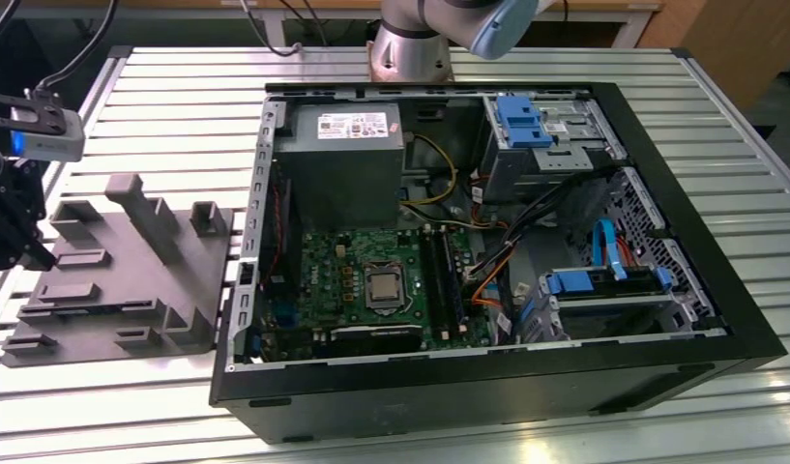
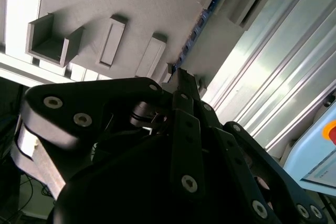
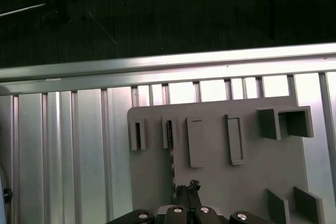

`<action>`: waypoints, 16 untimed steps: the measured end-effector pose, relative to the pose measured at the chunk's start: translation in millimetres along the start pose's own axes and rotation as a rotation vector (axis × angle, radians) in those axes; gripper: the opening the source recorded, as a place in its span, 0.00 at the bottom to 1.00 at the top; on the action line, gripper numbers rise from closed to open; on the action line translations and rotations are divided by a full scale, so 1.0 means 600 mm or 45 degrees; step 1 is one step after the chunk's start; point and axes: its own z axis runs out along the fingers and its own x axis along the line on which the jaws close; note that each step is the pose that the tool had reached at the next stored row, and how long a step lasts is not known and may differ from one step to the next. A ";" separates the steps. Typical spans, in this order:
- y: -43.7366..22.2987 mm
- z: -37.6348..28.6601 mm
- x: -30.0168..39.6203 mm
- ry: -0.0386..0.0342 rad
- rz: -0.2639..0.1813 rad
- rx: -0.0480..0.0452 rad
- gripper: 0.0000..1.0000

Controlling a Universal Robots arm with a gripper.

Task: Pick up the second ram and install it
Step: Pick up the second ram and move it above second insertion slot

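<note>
The gripper (image 3: 188, 190) is clenched, fingertips pressed together with nothing between them, and hangs low over the grey holding fixture (image 3: 247, 182). The second ram (image 3: 169, 129) stands on edge in a narrow slot of that fixture (blue board edge visible in both wrist views), just beside the fingertips and not grasped. In the exterior view, the fixture lies on the slatted aluminium table (image 1: 175, 97), to the exterior view's left of the open computer case (image 1: 498, 387) with its green motherboard (image 1: 343, 280).

Matt grey plastic fixture (image 3: 220, 182), ribbed shiny metal table (image 3: 63, 145), matt black gripper (image 2: 181, 76)
</note>
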 end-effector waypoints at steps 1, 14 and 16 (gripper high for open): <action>0.000 0.001 0.000 0.0000 0.000 0.000 0.11; 0.000 0.008 0.000 -0.0001 0.000 0.000 0.11; 0.000 0.008 0.000 -0.0001 0.000 0.000 0.11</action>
